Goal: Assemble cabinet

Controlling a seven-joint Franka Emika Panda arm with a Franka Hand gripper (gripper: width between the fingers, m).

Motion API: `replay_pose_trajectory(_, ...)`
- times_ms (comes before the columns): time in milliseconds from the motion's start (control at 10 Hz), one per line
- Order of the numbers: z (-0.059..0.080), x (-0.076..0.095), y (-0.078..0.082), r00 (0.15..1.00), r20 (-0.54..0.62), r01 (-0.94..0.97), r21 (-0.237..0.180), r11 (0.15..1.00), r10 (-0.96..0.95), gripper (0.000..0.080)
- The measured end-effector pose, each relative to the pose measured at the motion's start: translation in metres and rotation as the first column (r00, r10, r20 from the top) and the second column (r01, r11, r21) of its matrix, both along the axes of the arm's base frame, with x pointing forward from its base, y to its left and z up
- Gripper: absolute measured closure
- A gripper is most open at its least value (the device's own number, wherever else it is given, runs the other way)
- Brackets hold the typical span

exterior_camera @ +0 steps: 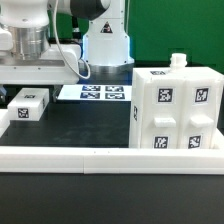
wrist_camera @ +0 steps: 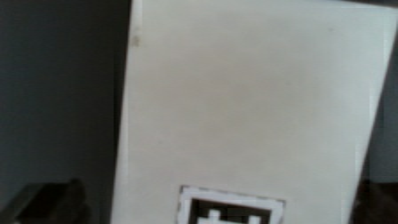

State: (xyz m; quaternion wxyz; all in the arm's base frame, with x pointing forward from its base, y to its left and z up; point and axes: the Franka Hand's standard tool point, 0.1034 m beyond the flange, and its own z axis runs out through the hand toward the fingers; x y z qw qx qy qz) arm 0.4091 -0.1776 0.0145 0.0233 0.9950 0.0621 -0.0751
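- Exterior view first: the cabinet (exterior_camera: pixel 175 110), a large boxy white plastic body dotted with square black-and-white tags, stands upright on the exterior view's right. It sits just behind the long low white rail (exterior_camera: pixel 100 156) that runs along the front.
- Over on that view's left, a small white tagged panel (exterior_camera: pixel 28 106) lies on the table, well apart from the cabinet.
- Between them and further back, the marker board (exterior_camera: pixel 100 92) lies flat in front of the arm's white base (exterior_camera: pixel 106 45).
- The two-finger gripper (exterior_camera: pixel 28 62) hangs low over the table on the exterior view's left, above the small panel. It is open.
- The wrist view shows the small panel too: a close, blurred flat white face (wrist_camera: pixel 240 100) fills most of the frame, with a black-and-white tag (wrist_camera: pixel 231 210) at one end.
- The surface is a matte black table (exterior_camera: pixel 90 128).
- Behind the cabinet there is only a green backdrop (exterior_camera: pixel 180 25).
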Motion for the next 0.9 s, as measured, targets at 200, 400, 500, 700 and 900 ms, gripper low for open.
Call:
replay_pose_trajectory(200,0.000,0.003,-0.001,1.000,0.022,-0.006,-0.009,1.000,0.006,0.0242)
replay_pose_trajectory(400,0.000,0.003,-0.001,1.000,0.022,-0.006,-0.010,1.000,0.007,0.0242)
replay_pose_trajectory(500,0.000,0.003,-0.001,1.000,0.022,-0.006,-0.010,1.000,0.007,0.0242)
replay_pose_trajectory(700,0.001,0.003,-0.001,1.000,0.021,-0.008,-0.008,1.000,0.008,0.0242)
replay_pose_trajectory(900,0.025,0.011,0.007,1.000,0.018,-0.017,0.016,1.000,0.017,0.0242)
